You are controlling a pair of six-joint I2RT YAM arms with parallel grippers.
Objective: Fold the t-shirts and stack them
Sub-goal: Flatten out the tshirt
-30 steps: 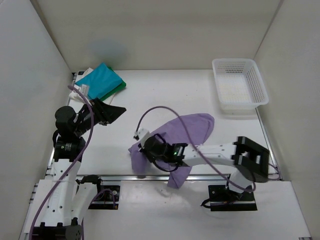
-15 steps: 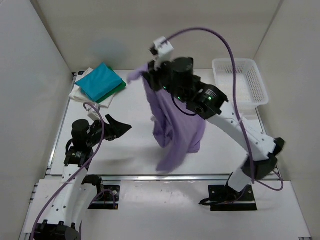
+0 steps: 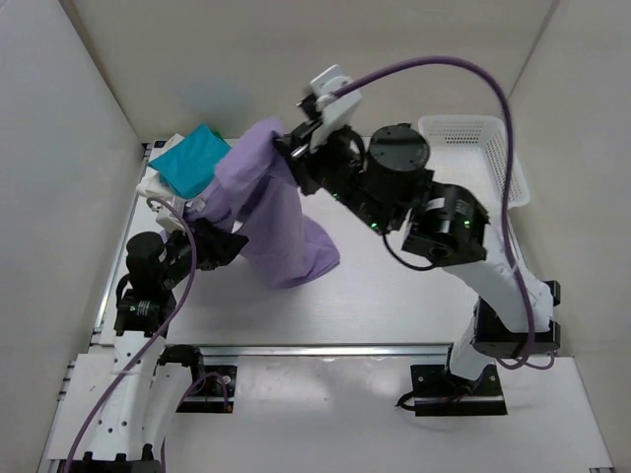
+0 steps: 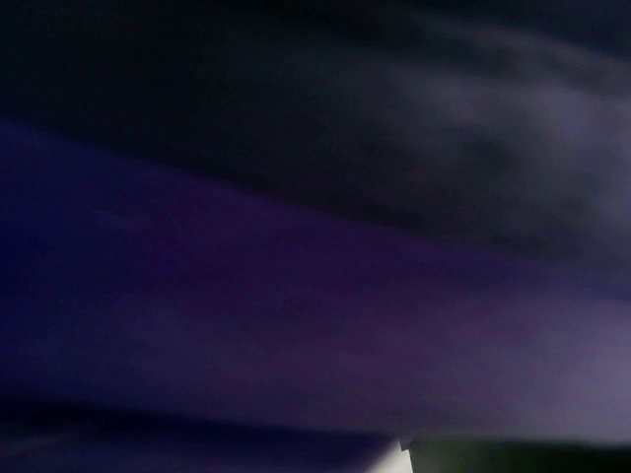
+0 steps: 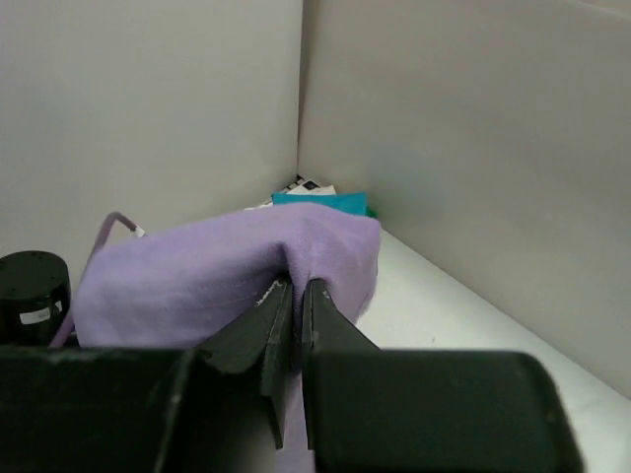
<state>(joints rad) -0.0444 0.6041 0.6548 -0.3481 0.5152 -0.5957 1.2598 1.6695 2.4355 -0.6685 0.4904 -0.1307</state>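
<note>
Right gripper [image 5: 294,291]: jaws pinched shut on a fold of the purple shirt [image 3: 268,222], raised above the table [image 3: 394,286]. Left gripper [image 3: 221,242]: half buried under the hanging cloth, jaws open; its wrist view shows only dark, blurred purple. The shirt hangs crumpled, overlapping the folded teal shirt [image 3: 185,164] at the far-left corner.

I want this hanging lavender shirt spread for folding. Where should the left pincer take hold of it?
Probably grip the lavender shirt at its low edge beside the left pincer, coming from the robot's left. The right pincer pinches the top, so the cloth slants down toward the left pincer; a second hold there should stretch it flat.
</note>
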